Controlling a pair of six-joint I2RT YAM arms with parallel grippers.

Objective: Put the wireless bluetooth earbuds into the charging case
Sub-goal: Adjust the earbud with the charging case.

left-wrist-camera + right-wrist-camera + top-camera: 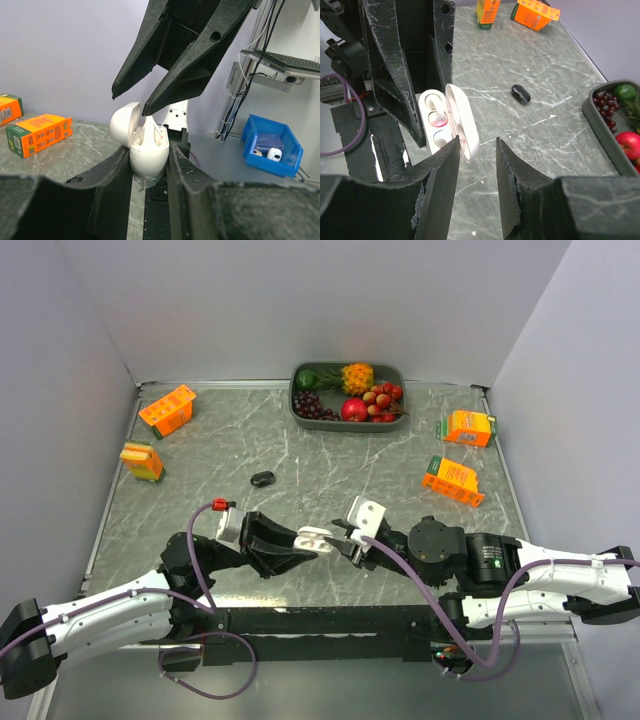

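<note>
At front centre, left gripper (303, 545) clamps charging case (147, 157) (lid (124, 120) raised); right gripper (477, 142) parted

Both arms stretch in low from the near corners and meet tip to tip in the middle, left arm (110, 620) from the left, right arm (520, 570) from the right. Left gripper (305, 543) is clamped on the charging case (148, 160). Right gripper (477, 143) faces it, jaws apart, nothing between them.
</note>
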